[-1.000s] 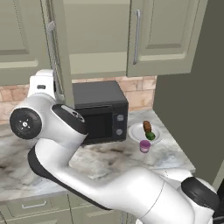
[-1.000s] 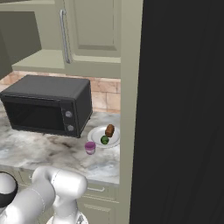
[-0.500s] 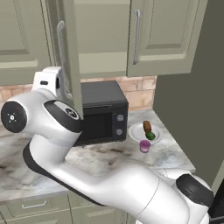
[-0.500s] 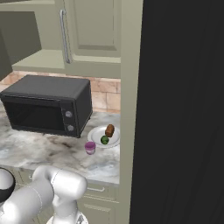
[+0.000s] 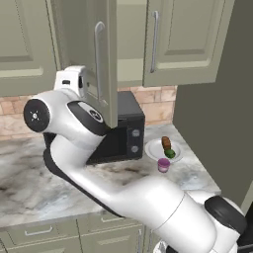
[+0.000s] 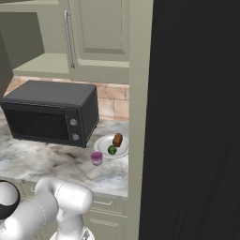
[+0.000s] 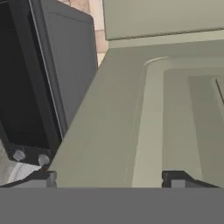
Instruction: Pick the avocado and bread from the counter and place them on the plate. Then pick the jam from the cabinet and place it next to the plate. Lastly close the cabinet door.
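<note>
Closing the cabinet door (image 5: 101, 64) appears to be the step in hand, since the earlier steps look done: the avocado (image 5: 170, 153) and the bread (image 5: 166, 143) are seen on the plate (image 5: 152, 149), and the jam (image 5: 163, 165) stands on the counter (image 5: 29, 183) just beside the plate's near rim, to the right of the microwave (image 5: 126, 138). The olive-green door is seen swung partway out from the cabinet (image 5: 128, 34), its silver bar handle (image 5: 98, 62) facing the room. In the hand view the gripper (image 7: 109, 177) is pictured with its fingertips (image 7: 175, 178) spread wide against the door's panelled face; nothing is held between them, and actual contact with the panel cannot be confirmed. The next move is judged to call for a steady push on the panel until the door meets the cabinet frame.
</note>
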